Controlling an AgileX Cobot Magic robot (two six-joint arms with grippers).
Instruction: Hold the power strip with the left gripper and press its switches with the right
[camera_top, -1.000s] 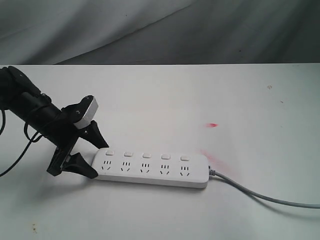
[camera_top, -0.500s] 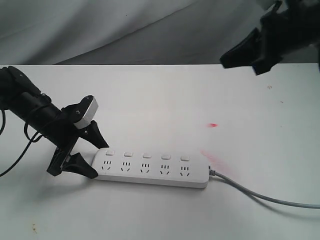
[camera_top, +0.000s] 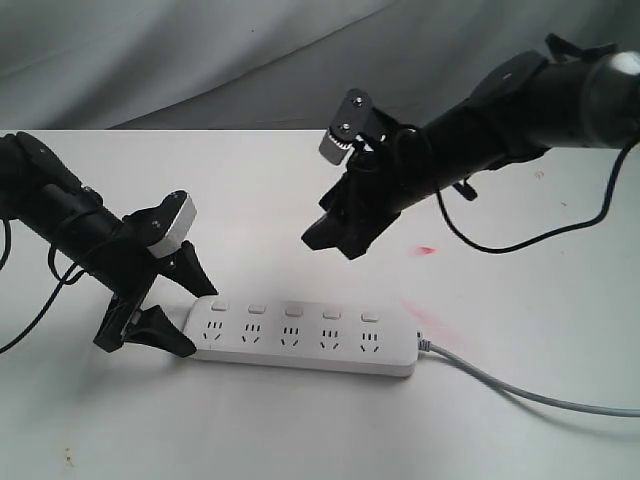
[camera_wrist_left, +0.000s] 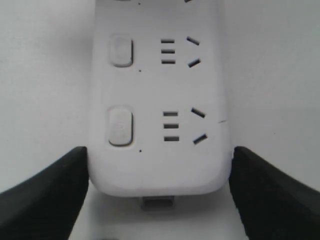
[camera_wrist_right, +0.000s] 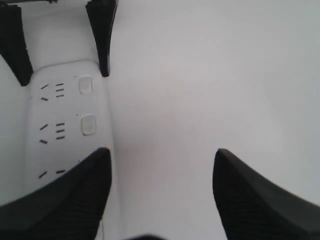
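Observation:
The white power strip (camera_top: 300, 345) lies flat near the table's front, its row of small switches (camera_top: 293, 311) on the far side of the sockets. My left gripper (camera_top: 198, 320) is shut on the strip's left end, one black finger against each long side; the left wrist view shows the strip (camera_wrist_left: 160, 100) and two switches (camera_wrist_left: 120, 127) between its fingers (camera_wrist_left: 55, 190). My right gripper (camera_top: 332, 246) hangs open in the air above and behind the strip's middle, holding nothing. In the right wrist view the strip (camera_wrist_right: 60, 125) sits beside one finger of the right gripper (camera_wrist_right: 161, 152).
A grey-white cord (camera_top: 520, 392) runs from the strip's right end off the right edge. Small red marks (camera_top: 427, 249) stain the white table (camera_top: 300, 180). A grey cloth backdrop (camera_top: 200, 60) hangs behind the table's far edge.
My right arm has come in from the upper right and dropped toward the table's middle, above the strip. The left gripper and the strip have not moved.

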